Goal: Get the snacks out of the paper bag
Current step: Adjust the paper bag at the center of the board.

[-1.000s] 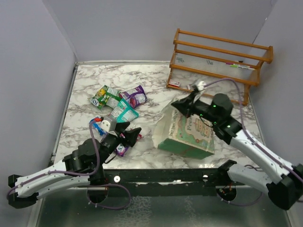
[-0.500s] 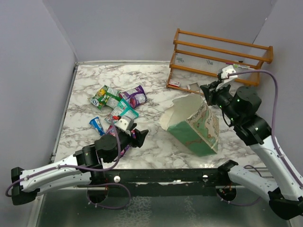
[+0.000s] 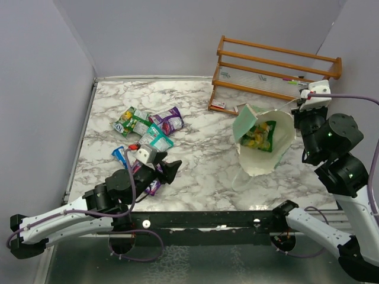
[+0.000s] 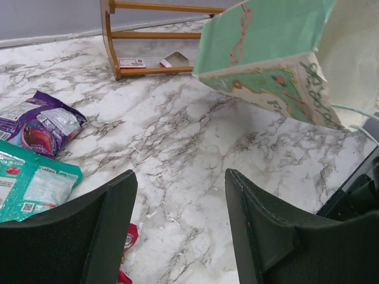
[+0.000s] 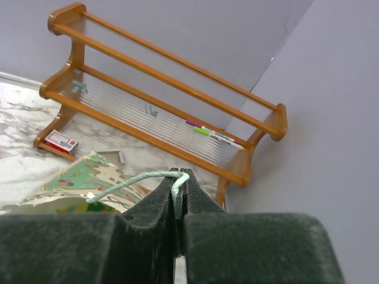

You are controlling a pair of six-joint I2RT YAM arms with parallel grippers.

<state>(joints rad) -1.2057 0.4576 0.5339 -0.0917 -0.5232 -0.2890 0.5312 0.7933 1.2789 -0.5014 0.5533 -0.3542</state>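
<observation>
The mint-green paper bag hangs tilted above the table's right side, its white inside facing up. A green and yellow snack lies inside it. My right gripper is shut on the bag's cord handle; in the right wrist view the jaws pinch the cord. Other snacks lie at the left: green, purple, teal. My left gripper is open and empty, well above the marble, beside a red-pink packet. The bag's printed side shows ahead of it.
A wooden slatted rack stands at the back right, with a small white-and-red card under it. A small blue packet lies near the left arm. Grey walls close in the left, back and right sides.
My right gripper has risen and swung right, lifting the bag by its handle off the table and turning its opening upward. My left gripper has barely moved.
</observation>
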